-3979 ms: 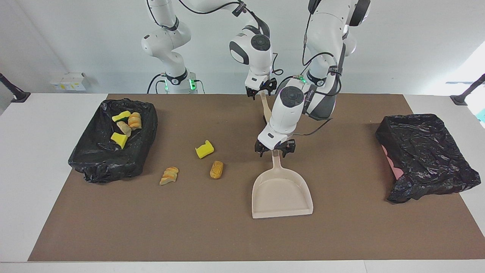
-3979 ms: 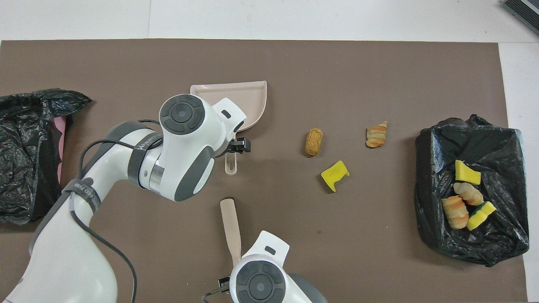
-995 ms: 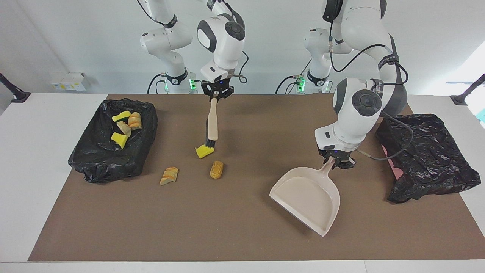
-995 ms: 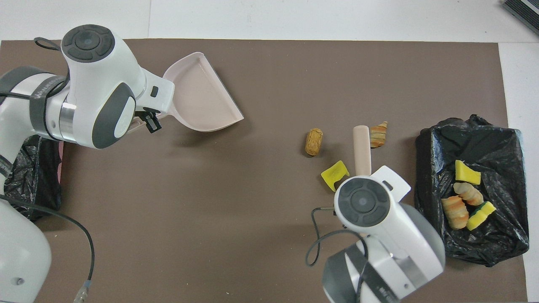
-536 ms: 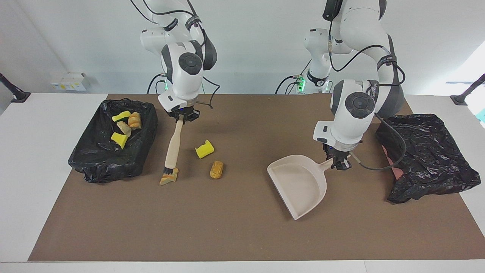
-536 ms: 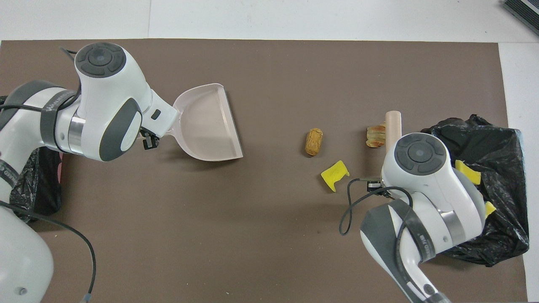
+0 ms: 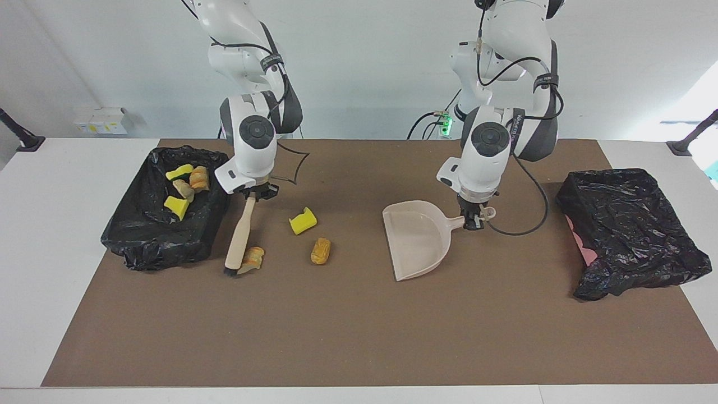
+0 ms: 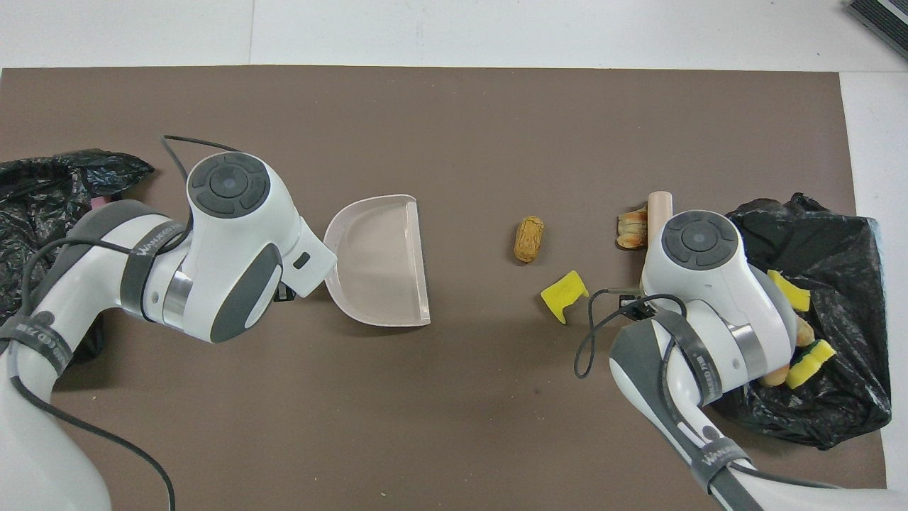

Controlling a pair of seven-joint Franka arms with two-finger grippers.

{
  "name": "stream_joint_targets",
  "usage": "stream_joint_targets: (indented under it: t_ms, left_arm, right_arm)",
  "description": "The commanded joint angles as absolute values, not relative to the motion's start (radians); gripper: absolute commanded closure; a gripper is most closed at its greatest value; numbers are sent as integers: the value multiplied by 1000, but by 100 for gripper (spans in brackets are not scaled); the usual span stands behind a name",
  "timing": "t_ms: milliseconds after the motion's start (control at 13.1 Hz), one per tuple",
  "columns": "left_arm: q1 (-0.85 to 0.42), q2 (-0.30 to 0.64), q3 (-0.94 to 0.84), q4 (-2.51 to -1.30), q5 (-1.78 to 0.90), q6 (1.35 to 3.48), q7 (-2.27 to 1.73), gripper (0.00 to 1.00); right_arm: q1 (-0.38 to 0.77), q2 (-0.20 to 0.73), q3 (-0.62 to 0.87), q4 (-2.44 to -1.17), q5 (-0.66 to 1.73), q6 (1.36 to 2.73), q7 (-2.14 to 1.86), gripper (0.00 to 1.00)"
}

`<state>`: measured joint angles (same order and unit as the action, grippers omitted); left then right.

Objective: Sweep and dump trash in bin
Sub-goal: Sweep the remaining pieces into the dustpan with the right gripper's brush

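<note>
Three pieces of trash lie loose on the brown mat: a striped bread piece [image 7: 253,258] [image 8: 630,229], a yellow sponge chunk [image 7: 303,221] [image 8: 564,293] and a tan roll [image 7: 321,250] [image 8: 528,238]. My right gripper [image 7: 255,194] is shut on the handle of a brush [image 7: 238,235], whose bristles touch the striped piece beside the bin [image 7: 140,241]. My left gripper [image 7: 472,220] is shut on the handle of the beige dustpan [image 7: 416,238] [image 8: 383,259], its mouth facing the trash. The bin, lined with black bag [image 8: 844,234], holds several more pieces [image 7: 185,188].
A second black bag [image 7: 628,230] [image 8: 42,206] over a pink thing lies at the left arm's end of the table. The brown mat [image 7: 359,336] covers most of the white table. Cables hang from both wrists.
The right gripper has carried the brush from the robots' side of the mat to the striped piece beside the bin. The left gripper has swung the dustpan round and moved it toward the trash and the robots.
</note>
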<state>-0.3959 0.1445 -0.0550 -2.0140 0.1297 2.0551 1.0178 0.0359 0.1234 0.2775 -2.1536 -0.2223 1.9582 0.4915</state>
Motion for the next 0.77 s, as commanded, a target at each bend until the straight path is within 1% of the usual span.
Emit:
stream_joint_targets:
  t_ms: [0, 230, 306, 459, 689]
  left_arm:
    - [-451, 66, -41, -2120, 153, 2095, 901, 100]
    - [-492, 23, -41, -2184, 155, 2094, 783, 100]
    - [-508, 20, -43, -2197, 156, 2095, 753, 100]
    - [-522, 20, -43, -2218, 160, 2121, 721, 100]
    - [-522, 20, -43, -2223, 160, 2143, 722, 100]
  right_arm:
    - [141, 146, 285, -2145, -108, 1971, 453, 100]
    - [244, 146, 285, -2141, -20, 2018, 376, 100]
    - [264, 147, 287, -2140, 12, 2040, 321, 100]
    - [342, 147, 287, -2135, 90, 2094, 299, 100]
    - [409, 158, 287, -2054, 130, 2063, 313, 100]
